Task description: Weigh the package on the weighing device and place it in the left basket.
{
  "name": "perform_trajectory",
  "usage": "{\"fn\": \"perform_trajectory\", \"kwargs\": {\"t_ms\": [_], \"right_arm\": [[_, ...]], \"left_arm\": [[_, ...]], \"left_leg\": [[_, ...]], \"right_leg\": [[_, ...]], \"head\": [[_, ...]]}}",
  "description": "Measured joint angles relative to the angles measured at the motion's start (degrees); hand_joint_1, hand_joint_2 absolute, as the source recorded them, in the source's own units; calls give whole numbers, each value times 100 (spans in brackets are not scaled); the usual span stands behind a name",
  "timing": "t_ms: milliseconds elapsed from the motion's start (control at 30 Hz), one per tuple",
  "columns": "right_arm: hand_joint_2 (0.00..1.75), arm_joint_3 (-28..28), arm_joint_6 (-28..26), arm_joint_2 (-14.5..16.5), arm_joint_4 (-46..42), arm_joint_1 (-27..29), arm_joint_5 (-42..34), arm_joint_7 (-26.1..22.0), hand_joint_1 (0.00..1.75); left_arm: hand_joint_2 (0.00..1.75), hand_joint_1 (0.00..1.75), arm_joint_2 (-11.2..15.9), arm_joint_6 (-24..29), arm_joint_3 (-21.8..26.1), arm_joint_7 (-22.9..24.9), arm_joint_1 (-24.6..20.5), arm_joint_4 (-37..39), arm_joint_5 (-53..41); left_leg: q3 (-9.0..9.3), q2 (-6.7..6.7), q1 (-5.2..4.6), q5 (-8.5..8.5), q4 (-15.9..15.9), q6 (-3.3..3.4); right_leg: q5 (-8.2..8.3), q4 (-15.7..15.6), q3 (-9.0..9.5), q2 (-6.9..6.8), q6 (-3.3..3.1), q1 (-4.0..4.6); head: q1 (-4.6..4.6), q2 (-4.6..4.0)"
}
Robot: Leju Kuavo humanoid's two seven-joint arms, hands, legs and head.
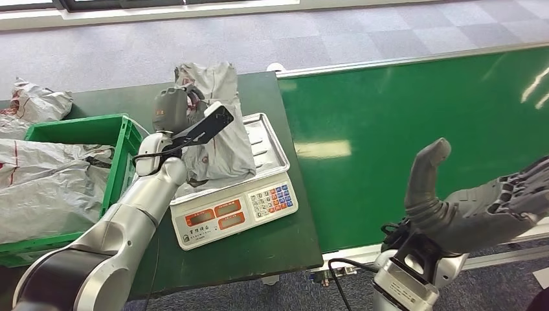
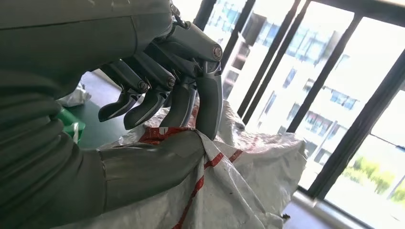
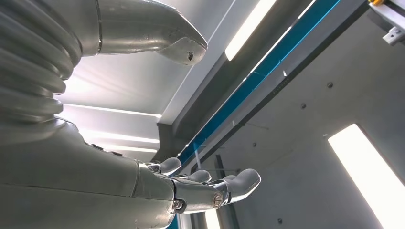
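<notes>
Green basket [image 1: 123, 139] far left on dark table [image 1: 259, 253], grey bags [image 1: 45, 181] inside. Next, left hand [image 1: 173, 109] pinches top of grey package [image 1: 220, 129]; thumb [image 2: 157, 164] and fingers [image 2: 210, 102] press on bag's red-striped fold. Package is held above silver tray of scale [image 1: 236, 210]. Green belt [image 1: 414, 136] to right. Right hand [image 1: 479, 201] over belt's near edge, palm up, fingers spread, holds nothing.
</notes>
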Motion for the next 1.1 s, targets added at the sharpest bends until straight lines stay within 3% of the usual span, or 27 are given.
{"fn": "perform_trajectory", "kwargs": {"t_ms": [133,267,500,633,833,1100], "right_arm": [[175,-34,0,0,0,6,-45,0,0],[175,-78,0,0,0,16,-100,1,0],[175,-173,-2,0,-14,40,-184,2,0],[175,-234,-7,0,-84,77,-210,2,0],[175,-264,-9,-9,-221,177,-251,2,0],[175,-285,-9,-17,-292,245,-216,2,0]], "left_arm": [[175,175,1,523,263,-301,25,-403,202],[175,175,1,630,637,-309,188,-1087,-53],[175,175,58,645,1955,393,566,-2459,-1635],[175,175,317,646,2871,563,608,-2512,-1504],[175,175,756,647,3886,556,778,-2227,-1451],[175,175,974,646,4635,393,1015,-1759,-1378]], "left_leg": [[0,0,0,0,0,0],[1,4,0,0,0,0],[1,10,2,0,-2,-1],[7,26,6,-1,-4,-3],[5,20,12,4,-3,-10],[1,14,11,3,-2,-9]], "right_leg": [[0,0,1,0,0,0],[0,0,0,3,0,0],[-1,1,-3,9,-1,1],[-1,1,-6,23,-2,5],[-2,1,-3,17,-3,11],[-2,0,-5,14,-3,11]], "head": [[0,0],[0,0],[1,0],[-2,0],[-1,0],[-2,0]]}}
